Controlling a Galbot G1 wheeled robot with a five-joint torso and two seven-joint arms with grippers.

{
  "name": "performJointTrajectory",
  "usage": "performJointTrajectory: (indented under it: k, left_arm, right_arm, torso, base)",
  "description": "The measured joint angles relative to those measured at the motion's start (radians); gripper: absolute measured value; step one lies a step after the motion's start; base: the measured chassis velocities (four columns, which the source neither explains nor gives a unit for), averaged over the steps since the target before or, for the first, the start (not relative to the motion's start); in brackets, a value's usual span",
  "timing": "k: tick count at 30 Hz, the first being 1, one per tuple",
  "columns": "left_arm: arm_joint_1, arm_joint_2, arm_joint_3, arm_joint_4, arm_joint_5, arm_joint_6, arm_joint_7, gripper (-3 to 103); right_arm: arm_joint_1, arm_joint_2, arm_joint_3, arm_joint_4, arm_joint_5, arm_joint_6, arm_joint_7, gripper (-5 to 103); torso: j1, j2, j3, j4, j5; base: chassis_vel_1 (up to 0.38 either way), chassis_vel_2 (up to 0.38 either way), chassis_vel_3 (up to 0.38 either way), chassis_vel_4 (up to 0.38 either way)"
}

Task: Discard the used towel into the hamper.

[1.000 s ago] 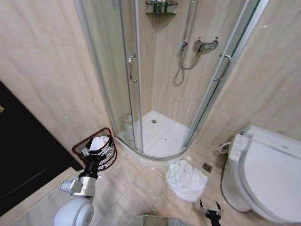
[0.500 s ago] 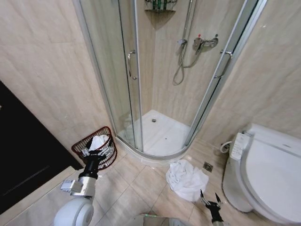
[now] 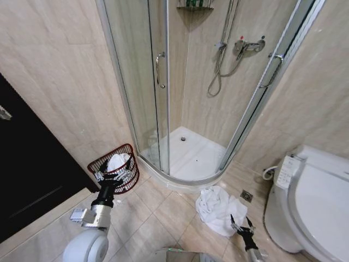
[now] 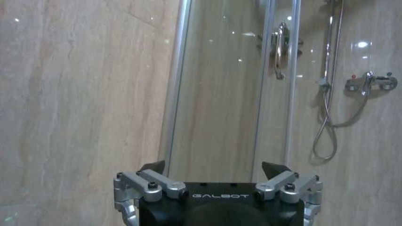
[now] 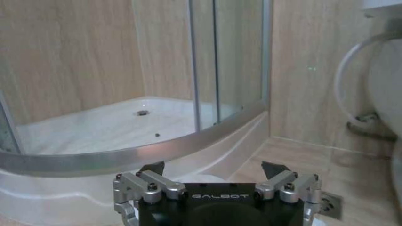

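A crumpled white towel (image 3: 217,208) lies on the tiled floor in front of the shower step. My right gripper (image 3: 239,222) stands open just at the towel's near right edge, with nothing between its fingers; its wrist view shows the open right gripper (image 5: 213,167) facing the shower base. The hamper (image 3: 130,177), a dark reddish-brown wire basket, stands by the left wall with a white cloth (image 3: 116,161) in it. My left gripper (image 3: 110,176) is open right in front of the hamper, and empty in its wrist view (image 4: 213,167).
The glass shower cabin (image 3: 163,98) with its raised white tray (image 3: 188,158) rises straight ahead. A toilet (image 3: 319,202) stands at the right, with a floor drain (image 3: 247,195) beside the towel. A dark door stands at the left.
The camera has shifted, so the whole picture moved. My right gripper has come up closer to the towel's edge. The left gripper stays at the hamper.
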Motion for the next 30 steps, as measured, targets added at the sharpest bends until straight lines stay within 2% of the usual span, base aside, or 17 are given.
performJointTrajectory:
  k: [3,7,13,15,16,17,19,20,22,30]
  left_arm:
    - [0.0,0.0,0.0,0.0,0.0,0.0,0.0,100]
    - [0.0,0.0,0.0,0.0,0.0,0.0,0.0,100]
    - [0.0,0.0,0.0,0.0,0.0,0.0,0.0,100]
    - [0.0,0.0,0.0,0.0,0.0,0.0,0.0,100]
    - [0.0,0.0,0.0,0.0,0.0,0.0,0.0,100]
    - [0.0,0.0,0.0,0.0,0.0,0.0,0.0,100]
    - [0.0,0.0,0.0,0.0,0.0,0.0,0.0,100]
    - [0.0,0.0,0.0,0.0,0.0,0.0,0.0,100]
    - [0.0,0.0,0.0,0.0,0.0,0.0,0.0,100]
    - [0.0,0.0,0.0,0.0,0.0,0.0,0.0,100]
  right_arm:
    - [0.033,0.0,0.0,-0.027,-0.025,0.0,0.007,100]
    - [0.081,0.002,0.0,-0.08,-0.069,0.0,0.055,100]
    - [0.102,0.008,-0.003,-0.097,-0.106,-0.045,0.11,100]
    - [0.139,0.011,-0.003,-0.11,-0.143,-0.128,0.171,100]
    - [0.139,0.011,-0.003,-0.11,-0.143,-0.128,0.171,100]
    - [0.149,0.012,-0.003,-0.111,-0.15,-0.161,0.183,100]
    - [0.169,0.013,-0.006,-0.119,-0.207,-0.211,0.253,100]
    - [0.169,0.013,-0.006,-0.119,-0.207,-0.211,0.253,100]
    - [0.199,0.013,-0.005,-0.15,-0.299,-0.244,0.324,100]
    - [0.261,0.017,-0.008,-0.174,-0.334,-0.309,0.308,100]
  torso:
    - [-0.004,-0.01,-0.006,0.0002,-0.0001]
    - [-0.012,-0.027,-0.015,-0.0001,-0.0001]
    - [-0.018,-0.042,-0.024,-0.0002,0.0]
    - [-0.024,-0.055,-0.031,0.0,-0.0001]
    - [-0.024,-0.055,-0.031,0.0,-0.0001]
    - [-0.026,-0.059,-0.034,0.0001,-0.0002]
    - [-0.03,-0.07,-0.039,-0.0001,-0.0001]
    - [-0.03,-0.07,-0.039,-0.0001,-0.0001]
    - [-0.035,-0.081,-0.046,0.0,0.0]
    - [-0.048,-0.114,-0.066,-0.0001,-0.0001]
  base:
    - [0.0,0.0,0.0,0.0]
    - [0.0,0.0,0.0,0.0]
    - [0.0,0.0,0.0,0.0]
    - [0.0,0.0,0.0,0.0]
    - [0.0,0.0,0.0,0.0]
    - [0.0,0.0,0.0,0.0]
    - [0.0,0.0,0.0,0.0]
    - [0.0,0.0,0.0,0.0]
    - [0.0,0.0,0.0,0.0]
    - [0.0,0.0,0.0,0.0]
